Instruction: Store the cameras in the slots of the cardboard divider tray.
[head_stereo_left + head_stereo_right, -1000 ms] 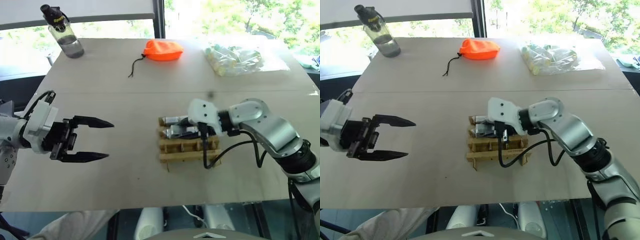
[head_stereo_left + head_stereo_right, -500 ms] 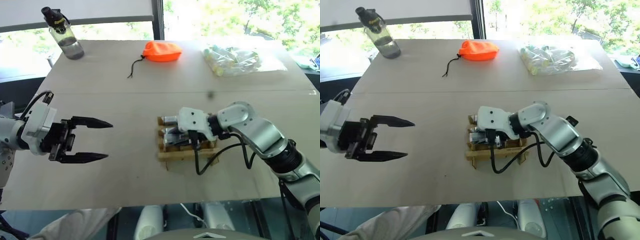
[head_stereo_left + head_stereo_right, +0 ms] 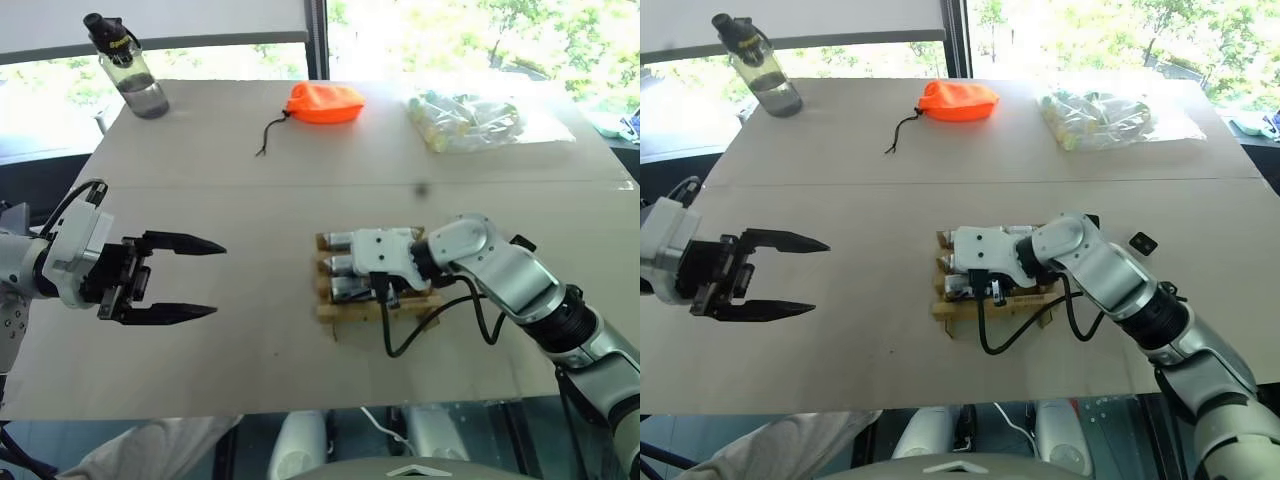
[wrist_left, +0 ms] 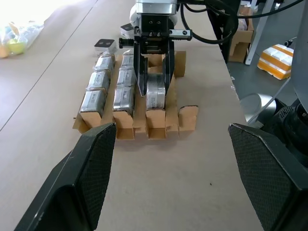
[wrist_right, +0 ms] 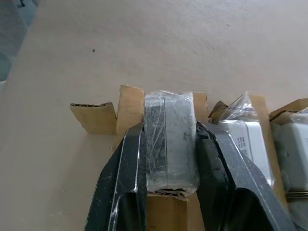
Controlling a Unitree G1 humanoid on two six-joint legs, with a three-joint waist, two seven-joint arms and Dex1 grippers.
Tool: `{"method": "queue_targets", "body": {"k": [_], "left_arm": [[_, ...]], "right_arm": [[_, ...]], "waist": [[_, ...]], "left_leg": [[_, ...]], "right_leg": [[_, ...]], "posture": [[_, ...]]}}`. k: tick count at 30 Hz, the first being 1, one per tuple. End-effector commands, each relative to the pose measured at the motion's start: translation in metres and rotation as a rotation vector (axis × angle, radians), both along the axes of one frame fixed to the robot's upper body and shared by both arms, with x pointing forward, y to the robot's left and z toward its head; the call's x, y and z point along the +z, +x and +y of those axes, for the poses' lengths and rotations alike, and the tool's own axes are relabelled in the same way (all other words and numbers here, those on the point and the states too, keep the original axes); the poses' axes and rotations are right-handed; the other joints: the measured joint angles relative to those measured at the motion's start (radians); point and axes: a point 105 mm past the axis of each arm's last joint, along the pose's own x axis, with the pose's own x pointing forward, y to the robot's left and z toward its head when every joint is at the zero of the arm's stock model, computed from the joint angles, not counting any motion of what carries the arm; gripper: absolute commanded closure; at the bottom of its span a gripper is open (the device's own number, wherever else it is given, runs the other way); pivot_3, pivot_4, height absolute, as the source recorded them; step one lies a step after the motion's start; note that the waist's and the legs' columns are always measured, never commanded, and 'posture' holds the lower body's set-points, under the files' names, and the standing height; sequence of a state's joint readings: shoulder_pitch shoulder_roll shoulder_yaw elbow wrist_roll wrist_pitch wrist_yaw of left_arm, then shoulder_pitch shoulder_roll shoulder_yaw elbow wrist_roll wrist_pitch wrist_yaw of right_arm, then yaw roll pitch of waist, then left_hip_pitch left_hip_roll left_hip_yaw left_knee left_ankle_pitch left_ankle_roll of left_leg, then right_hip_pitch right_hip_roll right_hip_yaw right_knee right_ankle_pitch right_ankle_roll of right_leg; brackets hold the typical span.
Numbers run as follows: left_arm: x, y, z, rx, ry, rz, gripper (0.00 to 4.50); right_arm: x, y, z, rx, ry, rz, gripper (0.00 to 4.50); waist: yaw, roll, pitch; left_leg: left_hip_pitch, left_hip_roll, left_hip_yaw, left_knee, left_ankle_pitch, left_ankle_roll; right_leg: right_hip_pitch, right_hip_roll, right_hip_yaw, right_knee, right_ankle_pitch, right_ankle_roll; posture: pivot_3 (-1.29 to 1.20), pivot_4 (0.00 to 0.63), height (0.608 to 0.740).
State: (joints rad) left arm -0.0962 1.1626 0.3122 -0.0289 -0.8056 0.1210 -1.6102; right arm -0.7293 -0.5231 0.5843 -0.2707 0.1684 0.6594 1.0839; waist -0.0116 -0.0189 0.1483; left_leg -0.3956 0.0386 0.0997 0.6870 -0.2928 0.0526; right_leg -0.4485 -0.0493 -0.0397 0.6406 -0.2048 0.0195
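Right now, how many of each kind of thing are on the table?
cameras: 9 (7 in the tray, 2 loose)
tray: 1
bottle: 1
pouch: 1
bag of tubes: 1
Total: 13

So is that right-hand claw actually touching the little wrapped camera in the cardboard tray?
Touching. In the right wrist view both black fingers press against the sides of the wrapped camera with no gap, as it sits in a slot of the cardboard tray.
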Motion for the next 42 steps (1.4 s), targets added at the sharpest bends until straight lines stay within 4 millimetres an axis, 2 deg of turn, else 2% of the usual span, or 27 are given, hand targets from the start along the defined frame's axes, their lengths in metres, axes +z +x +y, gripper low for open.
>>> {"method": "queue_targets", "body": {"k": [1,5,7,8,9,11,12,13,16,20,22,24,26,29,31,36,42], "left_arm": [[0.011,-0.002,0.0,-0.007,0.017,-0.046,0.64],[0.011,-0.001,0.0,-0.008,0.019,-0.045,0.64],[0.012,-0.001,0.0,-0.009,0.019,-0.044,0.64],[0.011,-0.001,0.0,-0.01,0.019,-0.044,0.64],[0.011,-0.001,-0.001,-0.011,0.018,-0.043,0.64],[0.011,-0.001,-0.001,-0.014,0.018,-0.042,0.64],[0.011,0.0,-0.001,-0.015,0.017,-0.041,0.64],[0.01,0.0,-0.002,-0.016,0.017,-0.038,0.64],[0.01,0.001,-0.003,-0.022,0.02,-0.035,0.64],[0.012,0.002,-0.006,-0.036,0.014,-0.042,0.64],[0.012,0.003,-0.008,-0.044,0.01,-0.042,0.64],[0.012,0.004,-0.009,-0.049,0.007,-0.043,0.64],[0.011,0.005,-0.012,-0.06,0.0,-0.045,0.64],[0.012,0.007,-0.016,-0.076,-0.01,-0.046,0.64],[0.013,0.008,-0.018,-0.09,-0.014,-0.048,0.64],[0.014,0.011,-0.021,-0.099,-0.01,-0.046,0.64],[0.014,0.017,-0.024,-0.104,-0.024,-0.056,0.64]], "right_arm": [[-0.001,-0.008,0.006,0.027,0.013,0.008,3.71],[0.001,-0.003,0.014,0.007,0.056,-0.008,3.71],[0.003,-0.002,0.013,0.006,0.058,-0.02,2.61],[0.003,-0.002,0.012,0.009,0.055,-0.019,2.27],[0.005,-0.002,0.011,0.008,0.059,-0.017,1.67],[0.014,0.001,0.01,-0.022,0.102,-0.041,1.14],[0.021,0.0,0.009,-0.032,0.12,-0.039,0.63],[0.031,-0.003,0.007,-0.036,0.145,-0.031,0.47],[0.055,-0.008,-0.002,-0.06,0.2,-0.019,0.47],[0.081,0.001,-0.034,-0.199,0.277,-0.046,0.47],[0.091,0.024,-0.072,-0.417,0.327,-0.113,0.47],[0.094,0.036,-0.099,-0.556,0.35,-0.16,0.47],[0.087,0.046,-0.137,-0.718,0.321,-0.217,0.47],[0.075,0.052,-0.176,-0.887,0.297,-0.25,0.47],[0.058,0.048,-0.199,-0.958,0.265,-0.238,0.47],[0.03,0.039,-0.237,-1.002,0.192,-0.226,0.47],[0.009,0.038,-0.263,-0.946,0.119,-0.143,0.47]], "waist": [[0.0,0.0,0.0],[-0.002,0.0,0.0],[-0.004,0.0,0.0],[-0.004,0.0,0.0],[-0.003,0.0,0.0],[-0.002,0.0,0.0],[-0.001,0.0,0.0],[0.0,0.0,0.0],[0.001,0.0,0.0],[0.003,0.0,0.0],[0.005,0.0,0.0],[0.007,0.0,0.0],[0.007,0.0,0.0],[0.005,0.0,0.0],[0.004,0.0,0.0],[0.0,0.0,0.0],[-0.001,0.0,0.0]], "left_leg": [[0.0,0.0,0.0,0.0,0.0,0.0],[0.0,0.0,0.0,0.0,0.0,0.0],[0.0,0.0,0.0,0.0,0.0,0.0],[0.0,0.0,0.0,0.0,0.0,0.0],[0.0,0.0,0.0,0.0,0.0,0.0],[0.0,0.0,0.0,0.0,0.0,0.0],[0.0,0.0,0.0,0.0,0.0,0.0],[0.0,0.0,0.0,0.0,0.0,0.0],[0.0,0.0,-0.001,0.0,0.0,0.0],[0.0,0.0,-0.002,0.0,0.0,0.0],[0.0,-0.001,-0.002,0.0,0.0,0.0],[-0.001,-0.001,-0.001,0.0,0.0,0.0],[-0.001,-0.001,0.0,0.0,0.0,0.0],[-0.001,-0.001,-0.001,-0.001,0.0,0.0],[0.0,-0.001,-0.001,-0.001,0.0,0.0],[0.0,-0.001,0.0,0.0,0.0,0.0],[0.005,-0.001,0.0,-0.001,0.0,0.0]], "right_leg": [[0.0,0.0,0.0,0.0,0.0,0.0],[0.0,0.0,0.0,0.0,0.0,0.0],[0.0,0.0,0.0,0.0,0.0,0.0],[0.0,0.0,0.0,0.0,0.0,0.0],[0.0,0.0,0.0,0.0,0.0,0.0],[0.0,0.0,0.0,0.0,0.0,0.0],[0.0,0.0,0.0,0.0,0.0,0.0],[0.0,0.0,0.0,0.0,0.0,0.0],[0.0,0.0,0.0,0.0,0.0,0.0],[0.0,-0.001,0.0,0.0,0.0,0.0],[0.001,-0.001,-0.001,0.0,0.0,0.0],[0.001,-0.001,-0.001,-0.001,0.0,0.0],[0.001,-0.001,-0.001,-0.001,0.0,0.0],[0.001,-0.001,-0.001,-0.001,0.0,0.0],[0.001,-0.001,-0.001,-0.001,0.0,0.0],[0.001,0.0,0.001,-0.001,0.0,0.001],[0.002,0.001,0.007,0.0,0.0,0.001]], "posture": [[0.0,0.15,0.74],[0.0,0.15,0.74],[0.0,0.15,0.74],[0.0,0.15,0.74],[0.0,0.15,0.74],[0.0,0.15,0.74],[0.0,0.15,0.74],[0.0,0.15,0.74],[0.0,0.15,0.74],[0.0,0.15,0.74],[0.0,0.15,0.74],[0.0,0.15,0.74],[0.0,0.15,0.74],[0.0,0.15,0.74],[0.0,0.15,0.74],[0.0,0.15,0.74],[0.0,0.15,0.74]]}}
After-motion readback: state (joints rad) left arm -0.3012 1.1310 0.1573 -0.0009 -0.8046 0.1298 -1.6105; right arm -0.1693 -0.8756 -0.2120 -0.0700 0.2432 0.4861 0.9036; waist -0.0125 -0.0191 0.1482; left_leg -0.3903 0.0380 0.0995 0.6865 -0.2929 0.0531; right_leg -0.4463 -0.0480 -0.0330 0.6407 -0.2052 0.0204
